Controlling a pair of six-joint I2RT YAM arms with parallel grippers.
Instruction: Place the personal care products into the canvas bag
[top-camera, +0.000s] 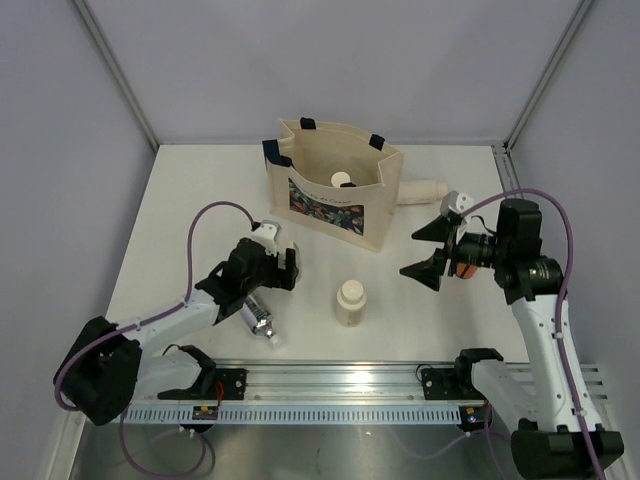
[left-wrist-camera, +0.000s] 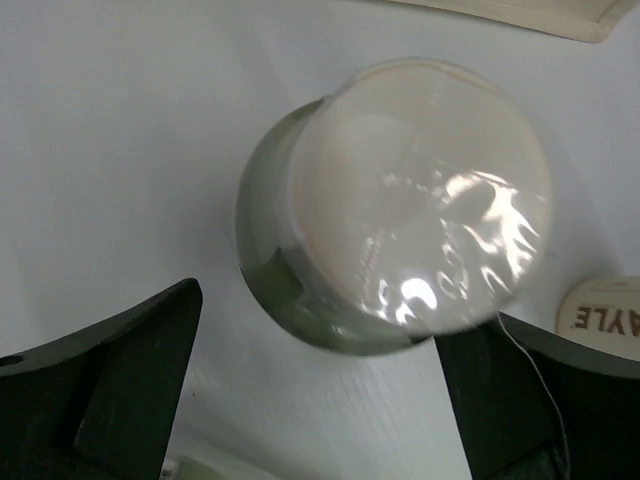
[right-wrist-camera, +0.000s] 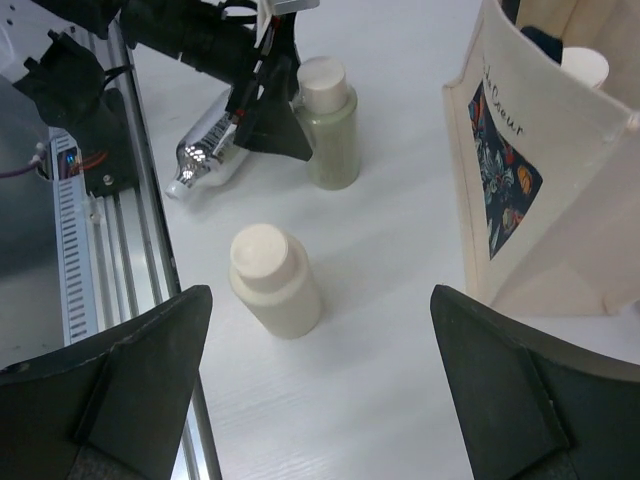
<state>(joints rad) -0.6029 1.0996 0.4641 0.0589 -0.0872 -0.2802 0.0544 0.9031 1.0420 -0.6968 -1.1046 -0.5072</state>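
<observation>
The canvas bag (top-camera: 335, 200) stands open at the table's middle back, with a cream cap (top-camera: 342, 180) showing inside. My left gripper (top-camera: 284, 268) is open and low over a standing pale green bottle with a cream cap (left-wrist-camera: 400, 200). The bottle stands just ahead of the left gripper (left-wrist-camera: 318, 385), between its spread fingers. A shiny silver bottle (top-camera: 260, 320) lies beside the left arm. A beige bottle (top-camera: 349, 302) stands front centre. My right gripper (top-camera: 428, 252) is open and empty, above the table right of the bag. In the right wrist view it (right-wrist-camera: 320, 300) looks down at the beige bottle (right-wrist-camera: 275, 280).
A cream bottle (top-camera: 425, 190) lies behind the bag's right side. A small orange thing (top-camera: 462, 268) shows under my right wrist. The metal rail (top-camera: 340, 385) runs along the near edge. The right wrist view shows the bag's printed panel (right-wrist-camera: 505, 180), the green bottle (right-wrist-camera: 328, 125) and the silver bottle (right-wrist-camera: 210, 155).
</observation>
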